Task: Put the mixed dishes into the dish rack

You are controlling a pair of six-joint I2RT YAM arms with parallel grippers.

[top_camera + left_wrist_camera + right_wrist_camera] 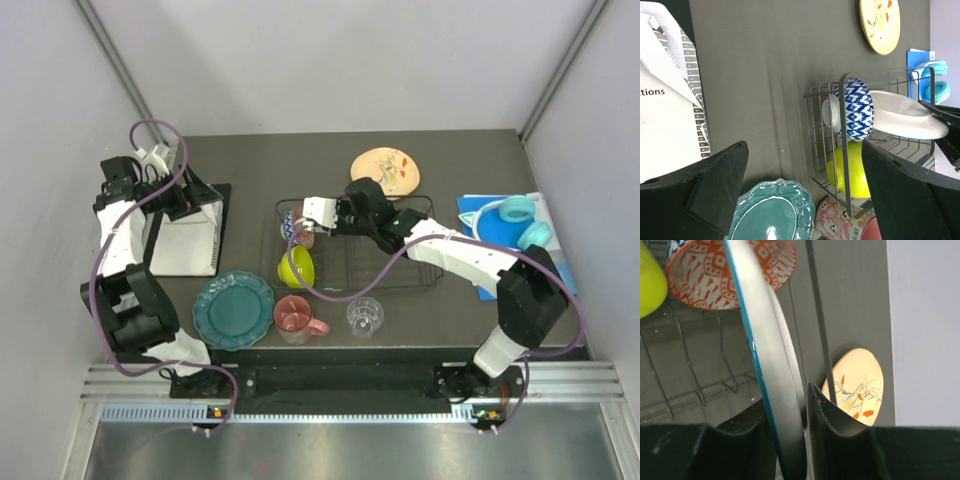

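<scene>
Plate (776, 357), pinched on edge in the right jaws, has the dish rack (360, 268) dividers just below them; left jaws spread.

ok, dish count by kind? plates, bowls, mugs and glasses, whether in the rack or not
Plates: 3 (peach floral plate, teal scalloped plate, white plate)
Bowls: 2 (lime-green bowl, blue-patterned small bowl)
Mugs: 1 (pink mug)
Glasses: 1 (clear glass)
Total: 7
</scene>
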